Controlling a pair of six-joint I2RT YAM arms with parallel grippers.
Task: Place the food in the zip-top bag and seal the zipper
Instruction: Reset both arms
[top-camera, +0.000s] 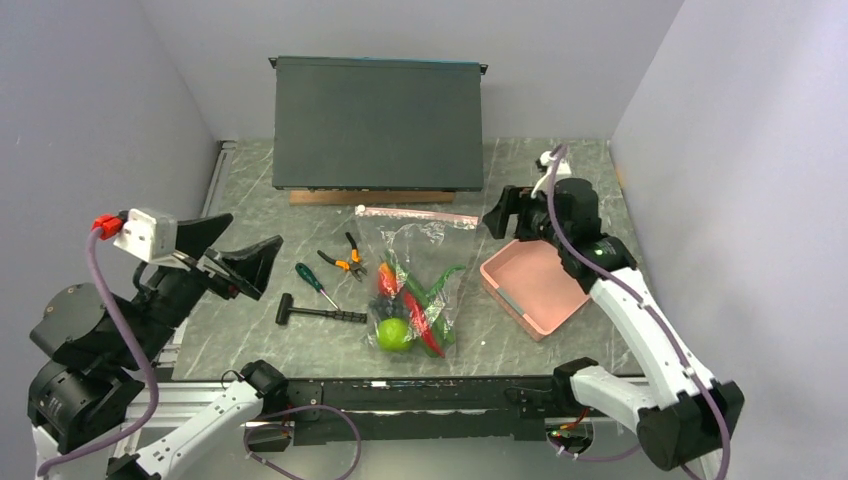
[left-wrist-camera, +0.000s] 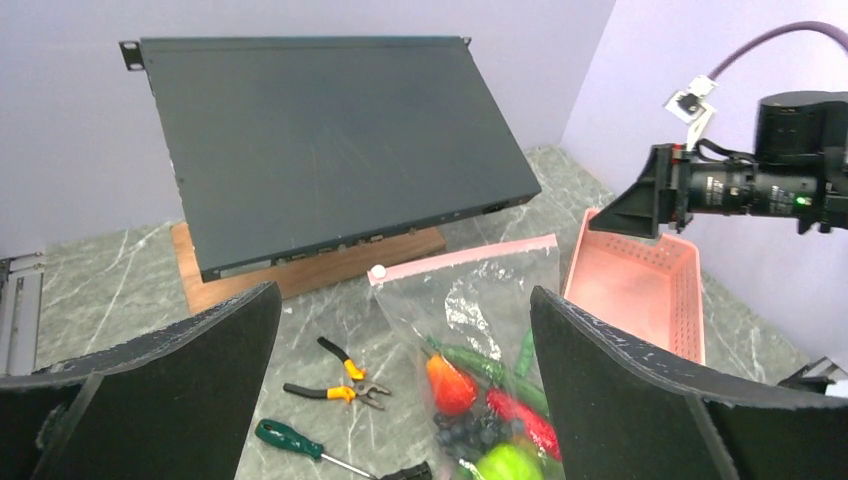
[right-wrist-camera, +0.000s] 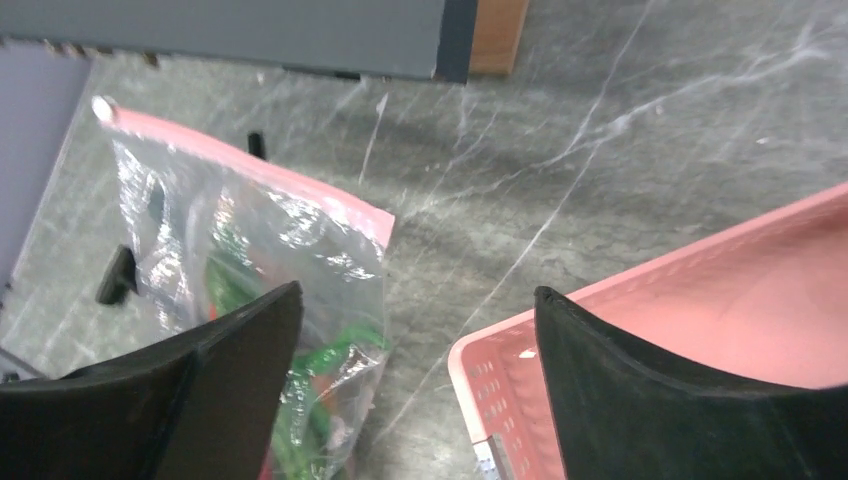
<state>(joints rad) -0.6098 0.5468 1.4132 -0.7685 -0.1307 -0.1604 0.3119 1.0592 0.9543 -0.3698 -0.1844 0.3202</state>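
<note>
The clear zip-top bag (top-camera: 420, 275) lies flat mid-table with the food inside: a lime-green fruit (top-camera: 394, 334), an orange-yellow piece (left-wrist-camera: 450, 385), red chili peppers (top-camera: 428, 335) and a dark green cucumber (left-wrist-camera: 480, 364). Its pink zipper strip (top-camera: 417, 216) runs straight along the far edge, also seen in the left wrist view (left-wrist-camera: 465, 259) and the right wrist view (right-wrist-camera: 250, 172). My left gripper (top-camera: 243, 265) is open and empty, raised left of the bag. My right gripper (top-camera: 497, 215) is open and empty, above the table between the bag and the basket.
A pink perforated basket (top-camera: 532, 288) sits right of the bag. Orange-handled pliers (top-camera: 344, 258), a green-handled screwdriver (top-camera: 311, 279) and a black-handled tool (top-camera: 318, 312) lie left of the bag. A dark flat panel (top-camera: 378, 122) rests tilted on a wooden block at the back.
</note>
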